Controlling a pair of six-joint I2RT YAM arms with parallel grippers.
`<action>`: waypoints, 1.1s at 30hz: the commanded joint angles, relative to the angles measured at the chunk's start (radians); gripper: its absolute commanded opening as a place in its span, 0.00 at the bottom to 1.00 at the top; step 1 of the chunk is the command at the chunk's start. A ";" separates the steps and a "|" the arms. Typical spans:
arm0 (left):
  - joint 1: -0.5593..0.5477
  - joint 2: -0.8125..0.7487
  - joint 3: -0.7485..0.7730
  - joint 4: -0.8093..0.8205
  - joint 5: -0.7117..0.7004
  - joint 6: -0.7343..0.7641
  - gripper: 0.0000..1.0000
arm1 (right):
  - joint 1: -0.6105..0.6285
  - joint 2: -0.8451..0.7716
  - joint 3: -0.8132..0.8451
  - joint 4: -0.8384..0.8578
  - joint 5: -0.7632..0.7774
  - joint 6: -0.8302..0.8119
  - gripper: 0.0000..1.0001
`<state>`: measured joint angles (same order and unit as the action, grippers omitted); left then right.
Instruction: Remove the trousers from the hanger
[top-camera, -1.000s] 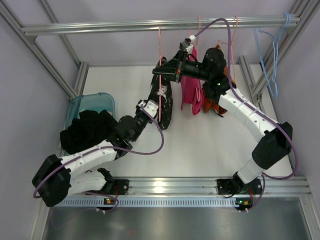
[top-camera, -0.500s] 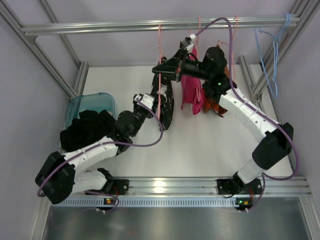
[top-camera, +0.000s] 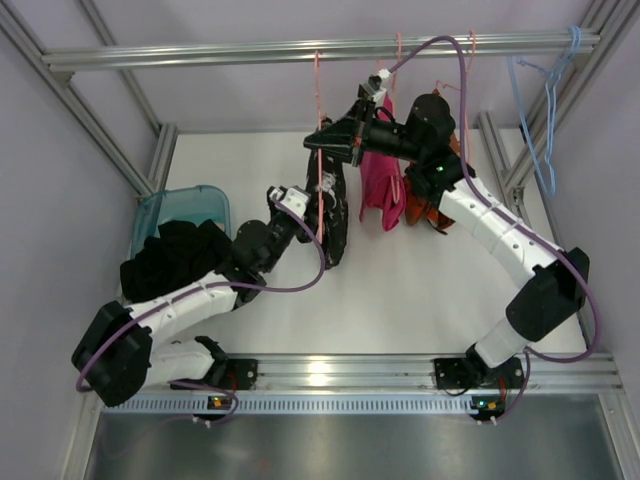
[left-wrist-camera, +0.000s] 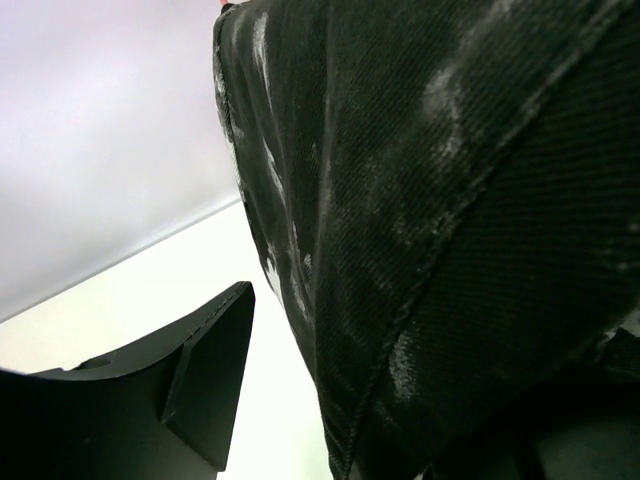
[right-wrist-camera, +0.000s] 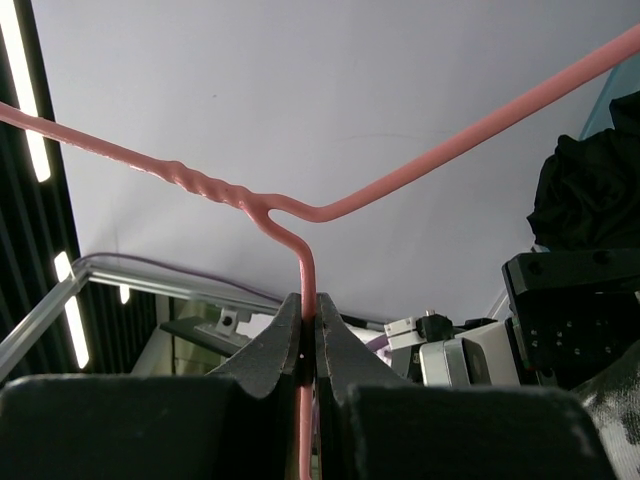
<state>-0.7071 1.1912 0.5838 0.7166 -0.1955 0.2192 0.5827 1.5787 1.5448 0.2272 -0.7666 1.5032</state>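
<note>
The trousers, black with white speckles, hang from the pale-pink hanger on the top rail. My right gripper is shut on the hanger's wire just under its twisted neck; the wrist view shows both pads pinching the wire. My left gripper is open at the trousers' left side, low down. In the left wrist view the trousers fill the right half. One finger stands clear of the cloth on the left. The other finger is hidden behind the fabric.
A magenta garment and an orange one hang just right of the trousers. A teal bin with black clothes sits at the left. Light-blue hangers hang at the far right of the rail.
My left gripper has moved only slightly at the trousers' lower left side. My right gripper keeps its hold on the hanger, almost still.
</note>
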 joint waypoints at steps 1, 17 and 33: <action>0.005 -0.042 0.019 0.038 -0.018 -0.020 0.67 | 0.014 -0.095 0.083 0.121 -0.014 -0.023 0.00; 0.005 -0.203 -0.027 -0.080 0.085 -0.055 0.64 | 0.006 -0.079 0.103 0.123 -0.008 -0.044 0.00; 0.005 -0.116 0.014 -0.075 0.088 -0.124 0.60 | 0.006 -0.082 0.089 0.133 -0.008 -0.040 0.00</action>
<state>-0.7063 1.0637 0.5602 0.6109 -0.1295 0.1375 0.5823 1.5700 1.5475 0.2153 -0.7757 1.4841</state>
